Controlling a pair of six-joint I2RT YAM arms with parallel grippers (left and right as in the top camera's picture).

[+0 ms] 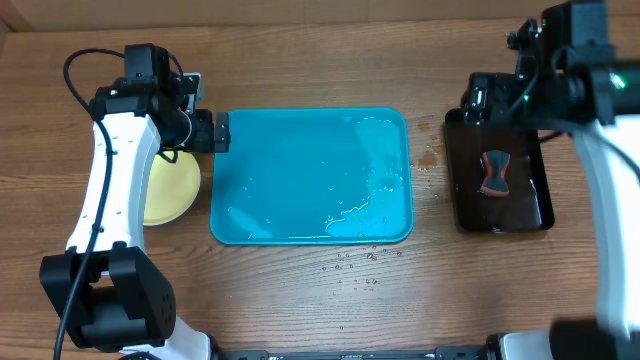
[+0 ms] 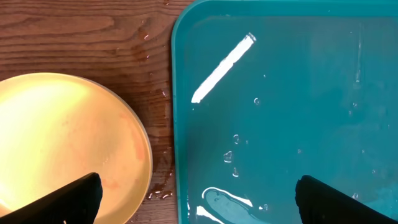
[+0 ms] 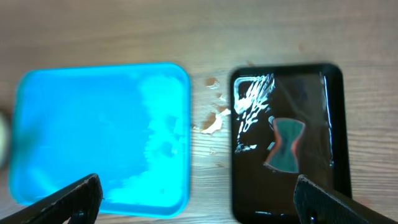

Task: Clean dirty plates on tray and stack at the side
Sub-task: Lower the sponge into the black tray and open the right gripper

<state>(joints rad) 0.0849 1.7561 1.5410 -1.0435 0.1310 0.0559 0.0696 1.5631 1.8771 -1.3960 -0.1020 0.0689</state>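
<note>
**A:** Where are the plates (image 1: 172, 188)?

**B:** Off the tray (image 1: 300, 170), on the table (image 1: 300, 300) just beside its left edge. Only a pale yellow top one shows. They are probably light, stiff and slick with water, so the raised rim looks like the surest hold.

**A:** And the arms?

**B:** The left tool (image 2: 198, 186) points down, fingers spread wide, straddling the tray's left rim with one finger over the plate. The right tool (image 3: 198, 183), likewise spread, hangs above the black tray (image 3: 323, 124).

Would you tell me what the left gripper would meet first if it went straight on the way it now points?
Probably the left rim of the tray: the open left gripper straddles it, one finger over the plate. Depth is unclear.
</note>
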